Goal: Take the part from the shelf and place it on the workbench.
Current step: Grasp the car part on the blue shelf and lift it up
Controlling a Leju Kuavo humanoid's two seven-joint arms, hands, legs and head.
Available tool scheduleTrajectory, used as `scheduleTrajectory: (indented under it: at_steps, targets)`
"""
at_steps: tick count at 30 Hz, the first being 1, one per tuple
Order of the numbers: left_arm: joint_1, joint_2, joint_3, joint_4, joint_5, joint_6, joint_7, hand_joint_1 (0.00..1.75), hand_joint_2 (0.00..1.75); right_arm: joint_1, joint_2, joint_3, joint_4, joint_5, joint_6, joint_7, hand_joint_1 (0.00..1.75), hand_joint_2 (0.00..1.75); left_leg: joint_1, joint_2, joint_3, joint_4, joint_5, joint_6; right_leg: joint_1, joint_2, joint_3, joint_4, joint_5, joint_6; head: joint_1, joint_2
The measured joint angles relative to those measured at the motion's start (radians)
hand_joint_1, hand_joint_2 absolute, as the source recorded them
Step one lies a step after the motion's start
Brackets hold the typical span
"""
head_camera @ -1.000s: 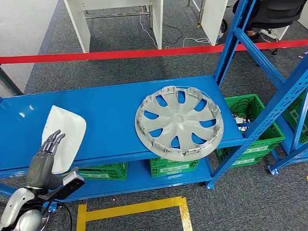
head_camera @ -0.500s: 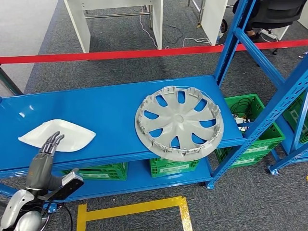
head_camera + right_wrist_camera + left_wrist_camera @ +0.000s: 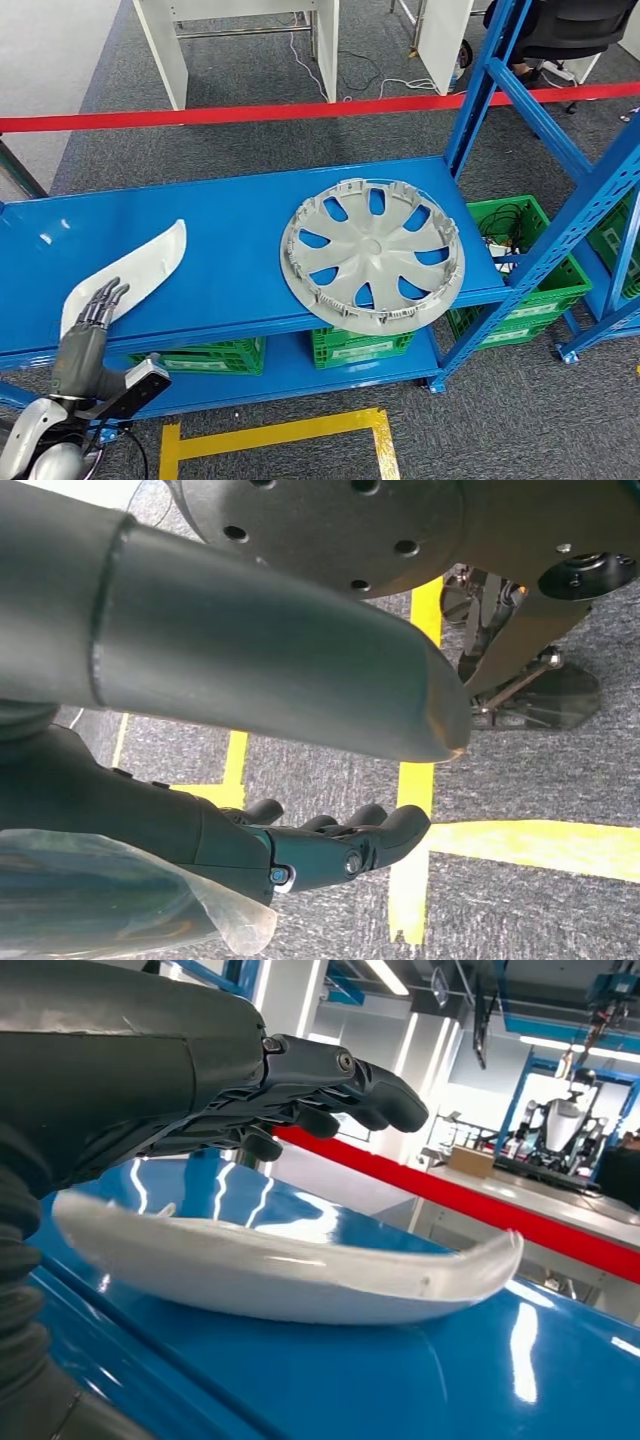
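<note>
1. Left hand: at the near edge of the blue shelf, fingers stretched forward and slightly apart, holding nothing. In the left wrist view the fingers lie above the part with a gap between.
2. Right hand: hangs beside the body above grey floor with yellow tape; fingers loosely extended, nothing in them.
3. Part: a white, curved, shallow shell on the shelf's left portion, seen edge-on and tilted, its near end just beside the left fingertips. Whether they touch cannot be told.
4. Hubcap: grey, spoked, lying flat on the shelf's right portion, well apart from the part; its near rim overhangs the shelf edge.
5. Green crates: on the lower tier and beside the blue upright.
6. Red tape: stretched across behind the shelf, in front of white bench legs on grey carpet.
</note>
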State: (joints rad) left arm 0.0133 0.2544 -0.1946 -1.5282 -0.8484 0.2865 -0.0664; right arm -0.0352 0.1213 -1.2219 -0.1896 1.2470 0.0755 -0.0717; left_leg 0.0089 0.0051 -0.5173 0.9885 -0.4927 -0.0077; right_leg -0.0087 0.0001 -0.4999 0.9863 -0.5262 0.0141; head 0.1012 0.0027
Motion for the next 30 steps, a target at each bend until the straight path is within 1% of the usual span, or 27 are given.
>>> scheduleTrajectory:
  at_steps: [12, 16, 21, 25, 30]
  targets:
    - [0.006, 0.010, 0.043, 0.017, -0.025, 0.001, 0.017, 0.00, 1.75, 0.000, -0.002, 0.000, -0.004, 0.001, 0.000, 0.000, 0.00, 0.00, 0.000, 0.000, 0.000, 0.000, 0.000, 0.000, 0.000, 0.000, 0.000, 0.000, 0.000, 0.000, 0.000, 0.000]
    - [0.001, 0.011, 0.053, 0.041, -0.045, 0.013, 0.018, 0.00, 1.75, 0.000, -0.003, 0.000, -0.005, 0.004, 0.000, 0.000, 0.00, 0.00, 0.000, 0.000, 0.000, 0.000, 0.000, 0.000, 0.000, 0.000, 0.000, 0.000, 0.000, 0.000, 0.000, 0.000]
    - [-0.041, 0.011, 0.061, 0.111, -0.063, 0.052, 0.003, 0.00, 1.75, -0.001, -0.005, 0.000, -0.005, 0.017, -0.001, 0.000, 0.00, 0.00, 0.000, 0.000, 0.000, 0.000, 0.000, 0.000, 0.000, 0.000, 0.000, 0.000, 0.000, 0.000, 0.000, 0.000]
    - [-0.081, 0.011, 0.061, 0.168, -0.075, 0.054, 0.000, 0.00, 1.75, -0.001, -0.008, 0.000, -0.005, 0.023, -0.001, 0.000, 0.00, 0.00, 0.000, 0.000, 0.000, 0.000, 0.000, 0.000, 0.000, 0.000, 0.000, 0.000, 0.000, 0.000, 0.000, 0.000]
    - [-0.103, 0.010, 0.061, 0.199, -0.078, 0.054, 0.000, 0.00, 1.75, -0.001, -0.009, 0.000, -0.005, 0.025, -0.001, 0.000, 0.00, 0.00, 0.000, 0.000, 0.000, 0.000, 0.000, 0.000, 0.000, 0.000, 0.000, 0.000, 0.000, 0.000, 0.000, 0.000]
